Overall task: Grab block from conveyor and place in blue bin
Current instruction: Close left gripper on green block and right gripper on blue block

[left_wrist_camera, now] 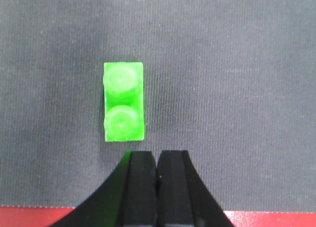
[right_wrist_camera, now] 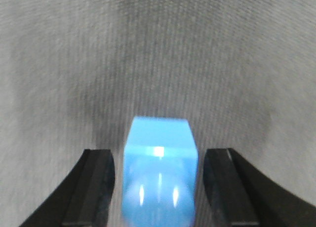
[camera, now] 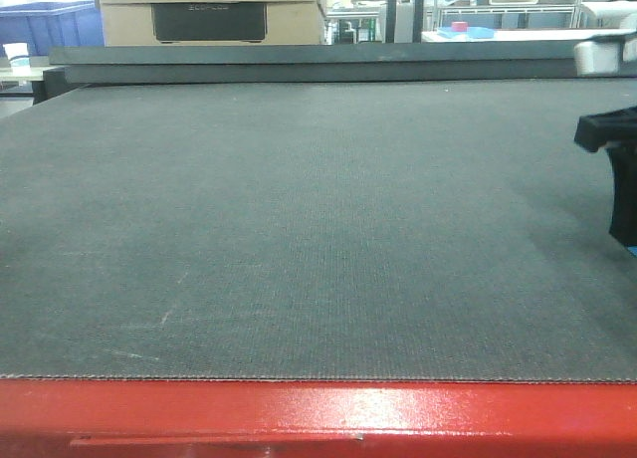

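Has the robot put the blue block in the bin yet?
Not yet. Done: the right gripper sits around the light-blue block on the belt. In hand: the grasp; gaps show on both sides, so it's open. Left: grip, lift, carry to the blue bin. The left gripper is shut near a green block.
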Available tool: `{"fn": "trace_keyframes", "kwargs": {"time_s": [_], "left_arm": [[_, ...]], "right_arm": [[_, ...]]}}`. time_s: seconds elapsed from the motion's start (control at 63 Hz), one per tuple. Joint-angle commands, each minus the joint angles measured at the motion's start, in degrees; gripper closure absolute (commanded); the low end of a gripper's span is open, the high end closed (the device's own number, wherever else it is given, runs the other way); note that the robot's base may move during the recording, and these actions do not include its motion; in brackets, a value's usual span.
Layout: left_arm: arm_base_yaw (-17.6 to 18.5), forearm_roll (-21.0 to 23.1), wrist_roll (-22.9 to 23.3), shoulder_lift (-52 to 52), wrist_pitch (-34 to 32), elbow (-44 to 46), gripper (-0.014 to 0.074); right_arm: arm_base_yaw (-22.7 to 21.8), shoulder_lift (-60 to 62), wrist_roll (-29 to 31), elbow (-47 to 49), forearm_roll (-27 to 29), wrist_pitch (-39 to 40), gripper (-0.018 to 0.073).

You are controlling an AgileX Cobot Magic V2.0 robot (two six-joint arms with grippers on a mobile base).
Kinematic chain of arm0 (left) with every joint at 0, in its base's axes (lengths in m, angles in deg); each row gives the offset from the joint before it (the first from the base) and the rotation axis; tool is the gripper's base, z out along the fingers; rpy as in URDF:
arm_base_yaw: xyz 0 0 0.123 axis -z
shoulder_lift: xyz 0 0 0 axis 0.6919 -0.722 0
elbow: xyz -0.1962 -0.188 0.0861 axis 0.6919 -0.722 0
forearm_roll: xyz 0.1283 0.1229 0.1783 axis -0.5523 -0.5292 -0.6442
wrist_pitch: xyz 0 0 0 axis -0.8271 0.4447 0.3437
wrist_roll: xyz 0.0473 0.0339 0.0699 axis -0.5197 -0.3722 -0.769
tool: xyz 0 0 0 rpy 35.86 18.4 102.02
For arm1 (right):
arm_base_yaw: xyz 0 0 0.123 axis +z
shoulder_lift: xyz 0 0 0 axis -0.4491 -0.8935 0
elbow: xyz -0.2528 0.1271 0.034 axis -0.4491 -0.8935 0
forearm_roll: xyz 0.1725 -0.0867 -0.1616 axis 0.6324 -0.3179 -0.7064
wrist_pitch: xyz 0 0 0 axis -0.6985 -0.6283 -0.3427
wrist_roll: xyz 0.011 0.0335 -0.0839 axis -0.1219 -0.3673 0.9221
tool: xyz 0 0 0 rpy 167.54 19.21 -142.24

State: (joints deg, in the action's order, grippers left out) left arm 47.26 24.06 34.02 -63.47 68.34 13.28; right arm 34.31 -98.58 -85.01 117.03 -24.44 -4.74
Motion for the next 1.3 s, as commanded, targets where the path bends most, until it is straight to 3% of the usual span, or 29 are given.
{"fn": "trace_keyframes", "kwargs": {"time_s": [0.0, 0.238, 0.318, 0.445, 0.54, 0.858, 1.096, 1.207, 1.286], "left_arm": [[0.1, 0.5, 0.5, 0.0, -0.9, 0.4, 0.0707], [0.1, 0.5, 0.5, 0.0, -1.1, 0.4, 0.0707], [0.1, 1.0, 0.5, 0.0, -1.1, 0.4, 0.0707], [0.1, 1.6, 0.6, 0.0, -1.4, 0.4, 0.0707], [0.0, 1.2, 3.2, 0.0, -2.0, 0.7, 0.0707], [0.0, -1.5, 3.2, -8.2, 5.4, 8.1, 0.0707], [-2.4, -1.1, 0.4, -13.1, 5.1, 9.4, 0.0700], [-4.7, -0.6, -0.6, -13.5, 4.3, 9.4, 0.0579], [-5.5, -0.5, -1.4, -13.5, 4.3, 9.3, 0.0421]], "right_arm": [[0.1, -1.0, -0.2, 0.4, 0.1, 0.9, 0.0262], [0.1, -1.1, -0.3, 0.4, 0.1, 1.1, 0.0282], [0.1, -1.1, -0.3, 0.4, 0.1, 0.9, 0.0405], [0.1, -1.1, -0.3, 0.4, 0.1, 0.6, 0.0727], [0.1, -0.5, -0.3, 0.4, 0.1, -0.8, 0.0721], [0.1, 9.4, -0.3, 0.5, 2.8, -4.0, 0.0721], [0.1, 15.4, -0.3, 0.5, 2.8, -4.0, 0.0721], [0.1, 15.6, -0.3, 0.5, 2.8, -3.8, 0.0721], [0.1, 15.6, -0.3, 0.1, 2.8, -2.8, 0.0721]]}}
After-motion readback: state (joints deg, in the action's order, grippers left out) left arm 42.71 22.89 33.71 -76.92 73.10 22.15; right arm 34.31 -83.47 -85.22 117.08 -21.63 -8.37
